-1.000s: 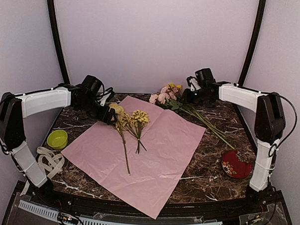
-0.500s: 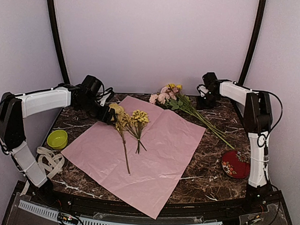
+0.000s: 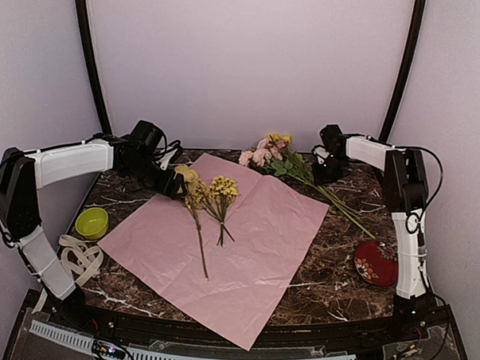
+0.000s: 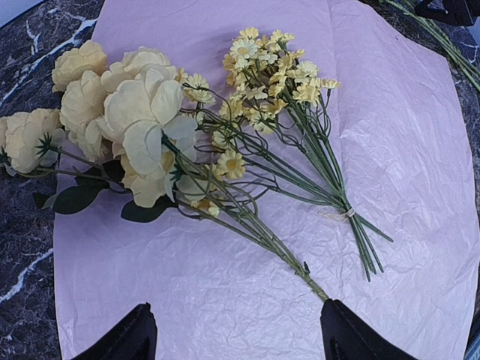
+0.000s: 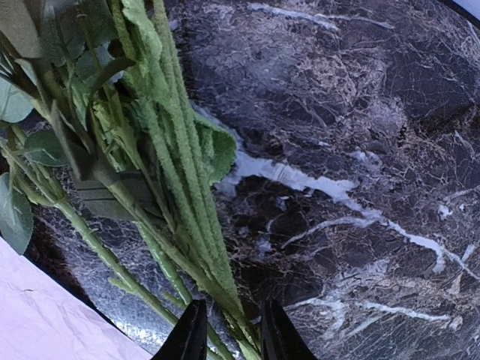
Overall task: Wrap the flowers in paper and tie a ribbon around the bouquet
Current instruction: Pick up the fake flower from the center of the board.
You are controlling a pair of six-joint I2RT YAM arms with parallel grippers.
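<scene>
Left gripper point(image 4: 236, 341): I read the jaws as spread wide, with only paper showing between the two black fingertips point(image 4: 127, 339). Nothing is held.
Nearest to left gripper: the pale yellow blooms point(image 4: 139, 112) lie just ahead of the fingers, heads towards the left. Their stems run back towards the right-hand fingertip without touching it.
Beside them: a small yellow sprig point(image 4: 274, 71) lies close to the right of the pale blooms, its stems bound low down. Both lie flat on the paper point(image 4: 405, 150).
Paper: lilac sheet, crinkled, spread open on the table point(image 3: 339, 288) with one corner pointing to the near edge.
Right gripper point(image 5: 232, 334): I see the two fingertips drawn close together, with green stems running down into the narrow gap. I cannot tell whether they pinch the stems or merely straddle them.
Stems at right gripper: these belong to the pink-and-yellow bunch point(image 3: 263, 153), which lies on bare marble at the back. Its heads are just off the paper's far corner and its long stems trail to the right.
Ribbon point(image 3: 79, 257): cream strip, loosely heaped at the near left of the table, well apart from both grippers.
Other items: a green bowl point(image 3: 91, 221) sits just beyond the ribbon, and a red dish point(image 3: 377, 262) sits at the near right.
</scene>
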